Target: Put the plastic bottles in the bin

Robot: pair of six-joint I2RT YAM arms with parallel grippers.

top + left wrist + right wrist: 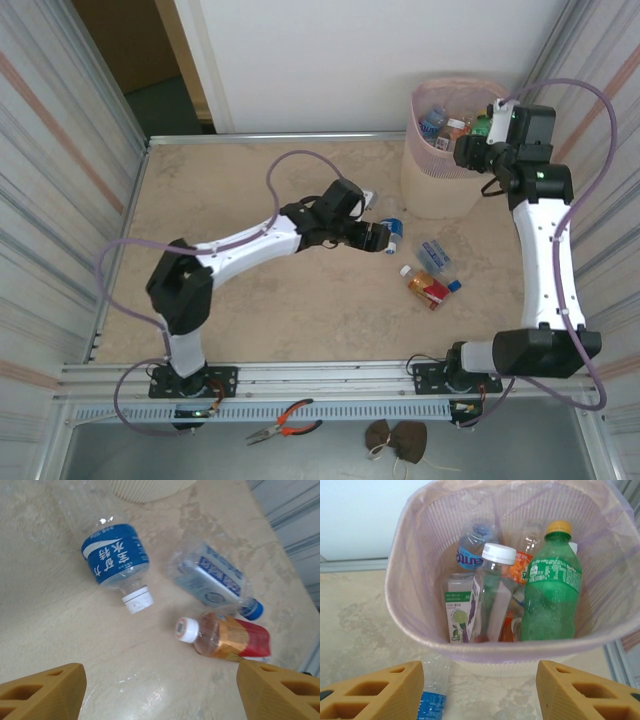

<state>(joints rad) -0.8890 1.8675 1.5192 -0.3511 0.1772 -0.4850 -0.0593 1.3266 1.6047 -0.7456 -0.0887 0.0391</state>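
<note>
The left arm (250, 240) is stretched low across the table (250, 310), forearm near level, wrist aimed toward the bin (432, 195). The left gripper (385, 237) hovers just short of the bin's foot, tilted down at the table. Its jaws are spread with nothing between them and touch no bottle.

The right arm (545, 250) reaches forward along the table's right side to the bin, wrist bent over toward the rim. The right gripper (479, 672) sits above the bin's near rim looking in, fingers apart, empty.

Three plastic bottles lie on their sides outside the bin:
- The blue-label bottle (115, 555), white cap, is closest to the bin's base.
- The crushed clear bottle (212, 580), blue cap, is next out.
- The orange-and-red bottle (227, 639), white cap, is furthest from the bin and close by the crushed one. Can't tell if they touch.

Inside the bin, the green bottle (552, 595) with an orange cap is upright. The clear white-capped bottle (495, 585) is right beside it, with more bottles behind, too packed to count.
</note>
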